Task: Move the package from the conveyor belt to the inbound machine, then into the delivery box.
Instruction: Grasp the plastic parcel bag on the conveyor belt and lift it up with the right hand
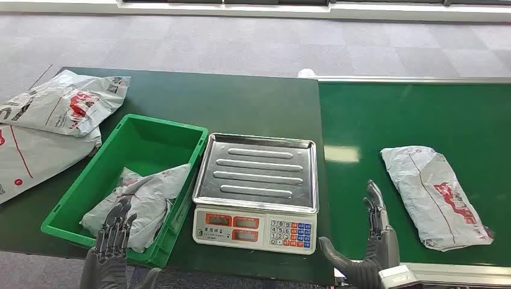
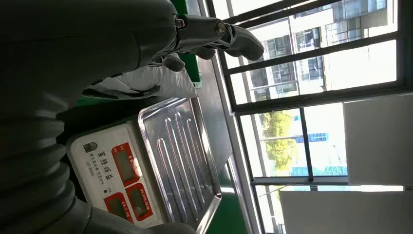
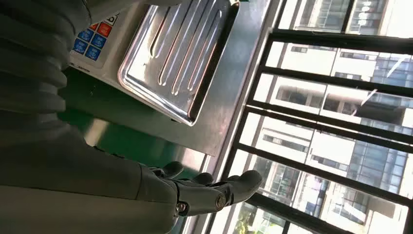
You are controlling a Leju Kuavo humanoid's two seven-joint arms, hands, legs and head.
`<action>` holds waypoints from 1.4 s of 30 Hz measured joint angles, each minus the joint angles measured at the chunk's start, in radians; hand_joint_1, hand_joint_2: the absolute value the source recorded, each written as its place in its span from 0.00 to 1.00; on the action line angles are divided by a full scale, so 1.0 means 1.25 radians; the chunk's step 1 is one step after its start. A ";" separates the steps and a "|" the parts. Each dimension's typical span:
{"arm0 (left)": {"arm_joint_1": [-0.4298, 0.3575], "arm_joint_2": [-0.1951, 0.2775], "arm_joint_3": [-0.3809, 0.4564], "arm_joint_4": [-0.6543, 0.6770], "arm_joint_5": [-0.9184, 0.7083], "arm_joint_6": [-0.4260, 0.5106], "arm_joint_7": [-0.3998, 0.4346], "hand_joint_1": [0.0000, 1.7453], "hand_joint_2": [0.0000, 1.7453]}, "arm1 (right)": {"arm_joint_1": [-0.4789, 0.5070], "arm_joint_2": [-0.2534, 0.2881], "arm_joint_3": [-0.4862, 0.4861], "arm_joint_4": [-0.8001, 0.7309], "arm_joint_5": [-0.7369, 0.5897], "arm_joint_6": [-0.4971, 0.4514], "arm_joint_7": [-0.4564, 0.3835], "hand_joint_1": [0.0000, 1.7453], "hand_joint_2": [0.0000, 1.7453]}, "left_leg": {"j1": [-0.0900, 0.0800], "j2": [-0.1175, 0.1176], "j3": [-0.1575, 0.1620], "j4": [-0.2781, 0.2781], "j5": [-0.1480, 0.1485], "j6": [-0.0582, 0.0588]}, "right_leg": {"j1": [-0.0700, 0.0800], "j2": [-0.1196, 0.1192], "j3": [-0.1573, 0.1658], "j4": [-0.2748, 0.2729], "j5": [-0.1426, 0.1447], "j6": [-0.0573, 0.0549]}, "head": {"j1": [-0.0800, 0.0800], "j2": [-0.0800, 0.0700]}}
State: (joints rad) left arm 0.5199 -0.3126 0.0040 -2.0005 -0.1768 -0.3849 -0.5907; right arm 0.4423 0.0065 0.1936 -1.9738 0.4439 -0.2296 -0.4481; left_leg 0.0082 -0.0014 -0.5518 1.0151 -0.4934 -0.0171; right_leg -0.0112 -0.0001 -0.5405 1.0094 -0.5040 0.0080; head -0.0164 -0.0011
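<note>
A grey package [image 1: 435, 194] with red printing lay flat on the green conveyor belt [image 1: 416, 114], toward its near right part, untouched and well apart from the weighing scale [image 1: 256, 189] that served as the inbound machine. The scale stood on the dark green surface [image 1: 211, 102] just left of the belt's edge, its ribbed steel tray bare and its front panel of red displays and coloured keys facing the robot. The right hand [image 1: 370, 241] hung above the near edge of the belt, between the scale and the package, palm turned inward; its fingers [image 1: 373, 201] were straight and held apart from the thumb, holding nothing (the right wrist view showed the same loose, empty spread). Touching the scale's left side sat the green delivery box [image 1: 129, 186], with a crumpled grey parcel [image 1: 144, 201] already lying in its near half. The left hand [image 1: 111, 241] hovered at the box's near corner, just over that parcel, fingers [image 1: 117, 220] extended and slightly spread, gripping nothing. Two more printed grey bags [image 1: 60, 108] lay overlapped on the surface at the far left, beyond the box.
</note>
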 joint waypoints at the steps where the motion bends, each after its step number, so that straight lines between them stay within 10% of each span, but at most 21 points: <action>1: -0.001 0.000 0.000 0.001 0.000 0.000 -0.001 0.00 1.00 | -0.001 0.002 -0.003 0.000 0.031 -0.008 0.007 0.00 1.00 | 0.000 0.000 0.000 0.000 0.000 0.000 | 0.000 0.000 0.000 0.000 0.000 0.000 | 0.000 0.000; 11: -0.046 0.002 0.003 0.019 0.006 0.006 -0.003 0.00 1.00 | -0.199 0.008 -0.164 0.116 0.463 -0.085 0.225 0.00 1.00 | 0.000 0.001 -0.002 0.000 0.001 0.000 | -0.001 0.002 0.003 0.000 0.002 0.001 | 0.000 0.000; 23: -0.057 0.001 0.018 0.034 0.005 -0.024 0.004 0.00 1.00 | -0.443 -0.082 -0.418 0.355 0.491 -0.008 0.384 0.00 1.00 | -0.001 -0.003 -0.002 0.001 0.005 0.003 | -0.003 -0.002 0.000 0.000 0.006 0.003 | 0.000 0.000; 30: -0.075 0.002 0.023 0.054 0.005 -0.062 0.033 0.00 1.00 | -0.459 -0.141 -0.547 0.554 0.531 0.200 0.549 0.00 1.00 | -0.002 -0.004 -0.003 0.001 0.005 0.003 | -0.004 -0.003 -0.001 0.000 0.005 0.003 | 0.000 0.000; 42: -0.102 0.003 0.026 0.098 -0.007 -0.067 0.034 0.00 1.00 | -0.534 -0.230 -0.586 0.951 0.563 0.286 0.556 0.00 1.00 | 0.000 0.001 0.001 0.001 0.004 0.003 | -0.001 0.002 0.002 -0.001 0.006 0.003 | 0.000 0.000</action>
State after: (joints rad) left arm 0.3919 -0.3086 0.0362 -1.8782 -0.1859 -0.4684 -0.5487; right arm -0.2248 -0.2806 -0.5392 -0.7854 1.1481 0.1280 0.2470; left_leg 0.0080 0.0002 -0.5502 1.0164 -0.4879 -0.0133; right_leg -0.0120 0.0024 -0.5381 1.0076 -0.4968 0.0122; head -0.0166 -0.0011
